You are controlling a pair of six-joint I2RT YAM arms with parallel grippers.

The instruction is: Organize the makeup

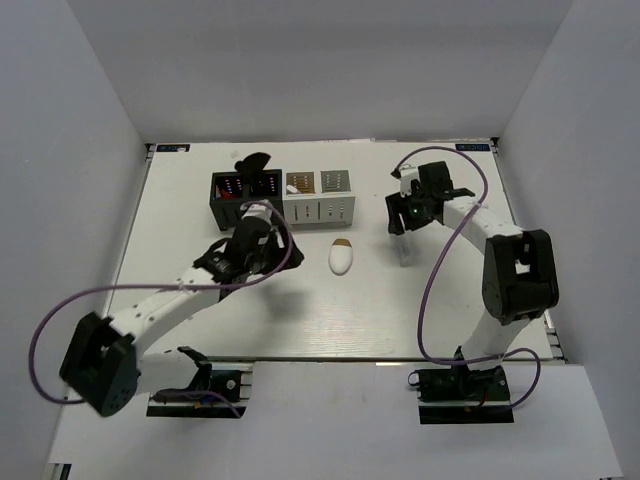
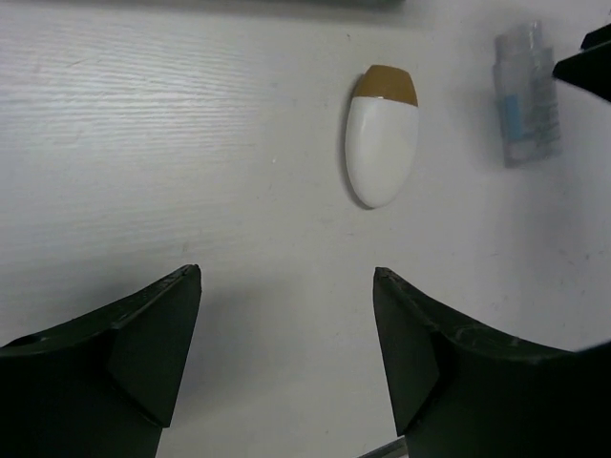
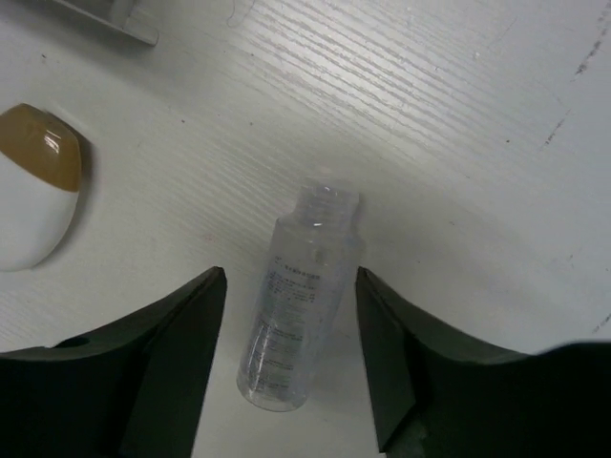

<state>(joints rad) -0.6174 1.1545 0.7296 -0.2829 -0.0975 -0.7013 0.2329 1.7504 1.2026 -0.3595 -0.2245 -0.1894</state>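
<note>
A white egg-shaped thing (image 1: 341, 258) with a brown tip lies on the table in front of the boxes. It also shows in the left wrist view (image 2: 382, 143) and the right wrist view (image 3: 33, 196). A small clear bottle (image 1: 404, 251) lies on its side to the right of it. My left gripper (image 1: 262, 232) is open and empty (image 2: 286, 286), short of the white thing. My right gripper (image 1: 403, 222) is open (image 3: 291, 281), its jaws on either side of the bottle (image 3: 298, 315) without touching it. Something black sticks up from the black box, and something red lies in it.
A black compartment box (image 1: 215, 205) and two white compartment boxes (image 1: 320, 212) stand in a row at the back middle. A corner of a white box (image 3: 115, 21) shows in the right wrist view. White walls close in the table on three sides.
</note>
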